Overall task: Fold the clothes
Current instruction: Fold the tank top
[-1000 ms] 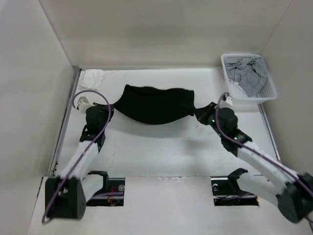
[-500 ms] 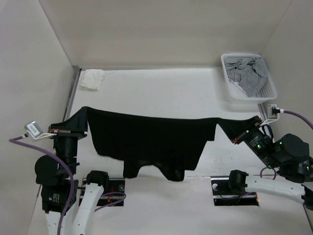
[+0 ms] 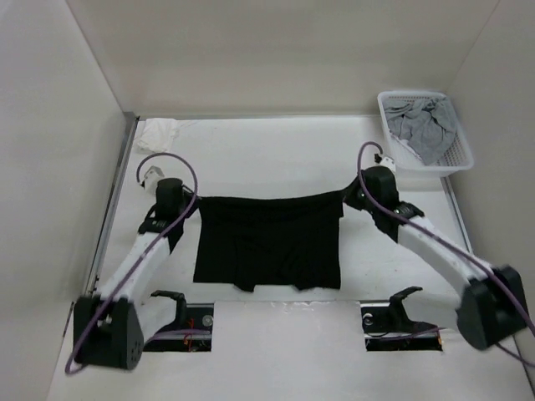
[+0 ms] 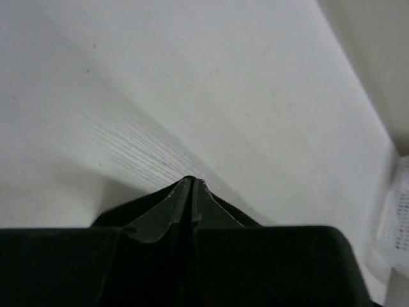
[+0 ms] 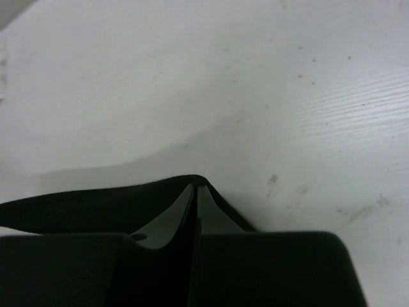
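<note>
- Clothes could be pulled askew from here: only the two top corners are pinched, so if one arm is moved further or sooner than the other, the top edge would probably be dragged slantwise and the fold would come out crooked.
- A slip is judged possible, since the fabric looks thin and soft and only a small bit of it is held at each corner.
- The lower hem lies close to the near edge of the desk; if it is drawn any nearer, it could be carried over that edge towards the arm bases.
- The left gripper is seen with its fingers pressed together on black fabric; the right gripper is likewise clamped on black fabric.
- The piece is spread as a plain black, roughly square sheet in the middle of the desk, between the two grippers, with a slightly sagging top edge and an uneven, notched lower hem.
- The top edge is held above the desk, not resting on it.
- Straps cannot be made out.
- A basket holding a grey garment is set at the far right corner, and a white cloth at the far left corner, both well apart.
</note>
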`<action>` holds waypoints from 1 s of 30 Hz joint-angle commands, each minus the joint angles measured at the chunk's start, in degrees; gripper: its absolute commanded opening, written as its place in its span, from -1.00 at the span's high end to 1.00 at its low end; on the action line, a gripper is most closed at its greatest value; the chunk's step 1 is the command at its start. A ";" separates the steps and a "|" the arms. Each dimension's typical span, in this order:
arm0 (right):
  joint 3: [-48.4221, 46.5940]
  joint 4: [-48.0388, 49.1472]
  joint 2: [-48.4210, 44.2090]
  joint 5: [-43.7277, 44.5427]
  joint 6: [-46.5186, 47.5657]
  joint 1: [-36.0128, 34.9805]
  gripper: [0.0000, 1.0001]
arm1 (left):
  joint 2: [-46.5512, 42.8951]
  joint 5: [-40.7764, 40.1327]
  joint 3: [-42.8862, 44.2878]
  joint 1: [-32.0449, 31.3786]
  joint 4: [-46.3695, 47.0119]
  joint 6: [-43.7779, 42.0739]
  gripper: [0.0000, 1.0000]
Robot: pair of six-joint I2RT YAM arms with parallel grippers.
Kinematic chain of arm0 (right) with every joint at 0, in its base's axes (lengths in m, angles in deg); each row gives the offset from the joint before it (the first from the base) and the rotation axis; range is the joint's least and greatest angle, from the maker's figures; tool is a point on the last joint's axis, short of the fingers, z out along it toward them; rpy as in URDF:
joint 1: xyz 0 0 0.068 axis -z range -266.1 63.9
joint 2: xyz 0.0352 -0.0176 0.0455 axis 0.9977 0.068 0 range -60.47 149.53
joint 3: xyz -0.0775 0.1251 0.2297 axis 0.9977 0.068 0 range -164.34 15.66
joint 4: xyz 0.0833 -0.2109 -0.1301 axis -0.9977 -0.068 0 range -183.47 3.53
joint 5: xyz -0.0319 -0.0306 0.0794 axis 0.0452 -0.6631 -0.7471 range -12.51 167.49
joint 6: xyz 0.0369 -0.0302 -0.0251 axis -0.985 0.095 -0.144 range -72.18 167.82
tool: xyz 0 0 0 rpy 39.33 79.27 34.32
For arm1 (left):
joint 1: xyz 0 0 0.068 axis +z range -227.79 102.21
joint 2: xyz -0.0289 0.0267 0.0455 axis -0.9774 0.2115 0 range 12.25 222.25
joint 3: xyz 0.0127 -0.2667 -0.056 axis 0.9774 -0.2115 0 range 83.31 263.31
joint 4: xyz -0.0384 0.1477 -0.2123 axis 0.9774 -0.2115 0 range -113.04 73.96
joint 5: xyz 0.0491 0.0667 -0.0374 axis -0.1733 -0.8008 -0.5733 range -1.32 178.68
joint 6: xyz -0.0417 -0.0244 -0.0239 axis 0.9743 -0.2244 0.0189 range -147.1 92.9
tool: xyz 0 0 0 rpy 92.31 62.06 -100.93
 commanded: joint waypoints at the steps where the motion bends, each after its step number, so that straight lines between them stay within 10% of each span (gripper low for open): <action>1: -3.47 16.27 12.86 -13.83 -0.79 5.12 0.90 | 13.67 -4.62 3.68 0.02 19.27 0.64 1.00; 10: -22.90 17.86 36.89 -17.88 -0.70 11.10 0.91 | 39.38 -0.58 25.40 2.04 22.38 1.43 1.00; 30: 10.92 18.31 0.96 -11.91 -5.18 3.38 0.89 | 2.93 13.65 -9.56 11.96 24.92 8.36 1.00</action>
